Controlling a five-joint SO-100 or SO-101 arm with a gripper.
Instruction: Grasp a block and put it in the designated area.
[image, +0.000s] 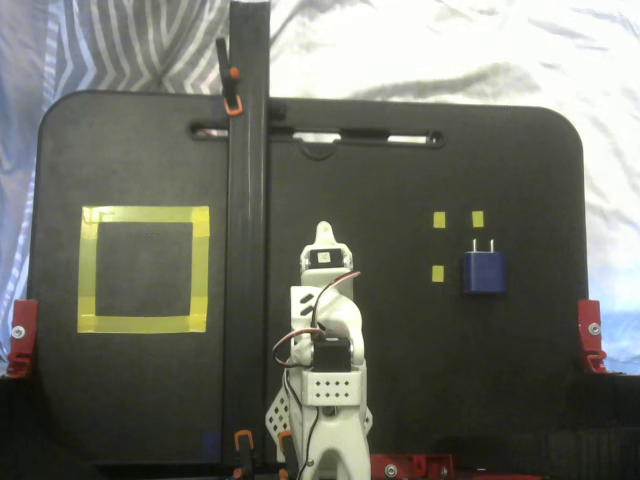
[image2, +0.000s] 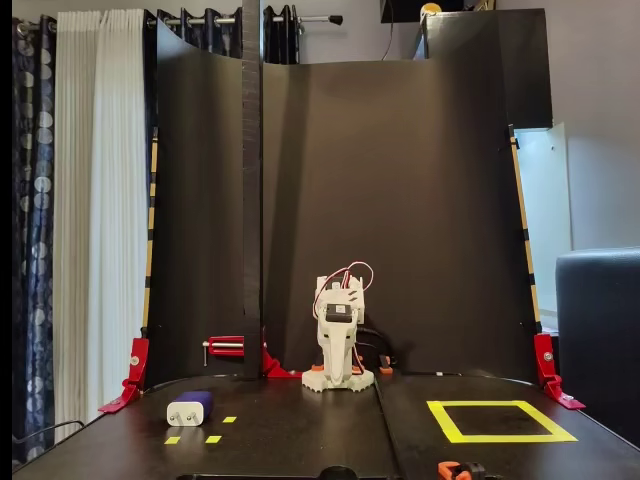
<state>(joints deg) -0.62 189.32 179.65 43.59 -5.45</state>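
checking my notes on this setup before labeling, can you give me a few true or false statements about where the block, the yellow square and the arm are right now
1. The block lies inside the yellow square. False: the square holds only bare black surface; the block lies far off on the other side of the board.
2. The block lies beside small yellow tape marks. True.
3. The gripper is holding the block. False: the arm is folded up at its base, away from the block.
4. A black vertical post stands between the arm and the square in the top-down fixed view. True.
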